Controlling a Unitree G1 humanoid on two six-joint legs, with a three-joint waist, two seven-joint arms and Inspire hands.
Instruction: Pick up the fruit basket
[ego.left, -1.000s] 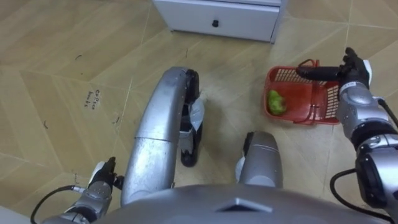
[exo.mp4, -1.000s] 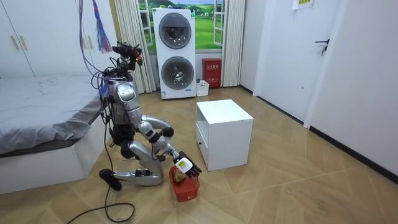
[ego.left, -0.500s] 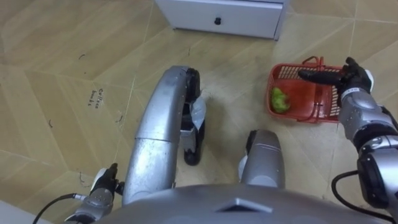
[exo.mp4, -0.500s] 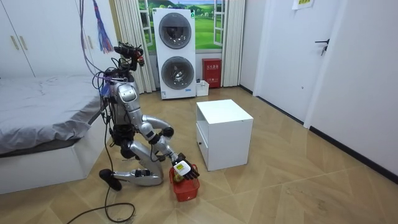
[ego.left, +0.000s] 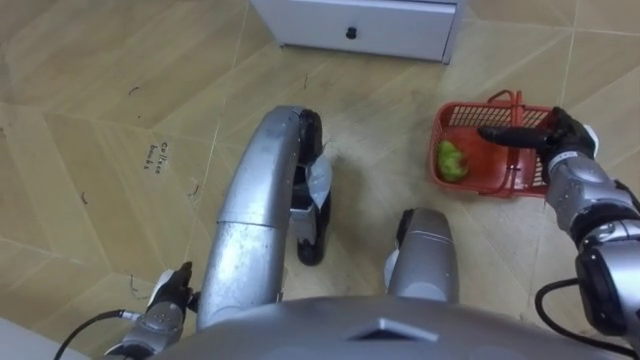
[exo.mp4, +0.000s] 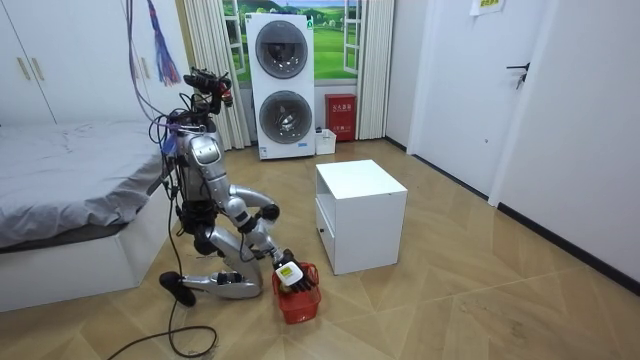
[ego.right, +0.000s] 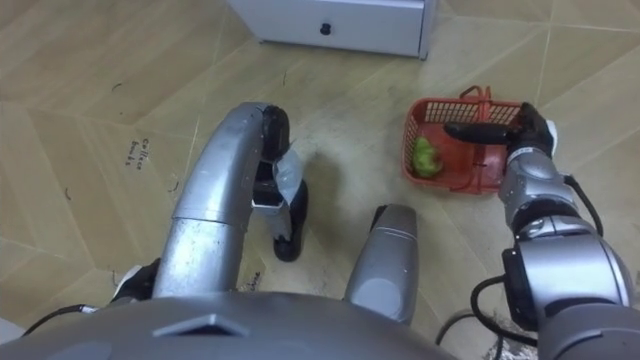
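One white cabinet (ego.left: 355, 28) stands just beyond the fruit basket (ego.left: 462, 118).

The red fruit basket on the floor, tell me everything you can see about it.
The fruit basket is red and rectangular with lattice walls, plastic by the look, a thin red handle rising at its far rim. It sits upright on the wooden floor, near the white cabinet. One green fruit lies inside toward its left end. The right hand reaches over its open top with fingers straight; whether it touches I cannot tell.
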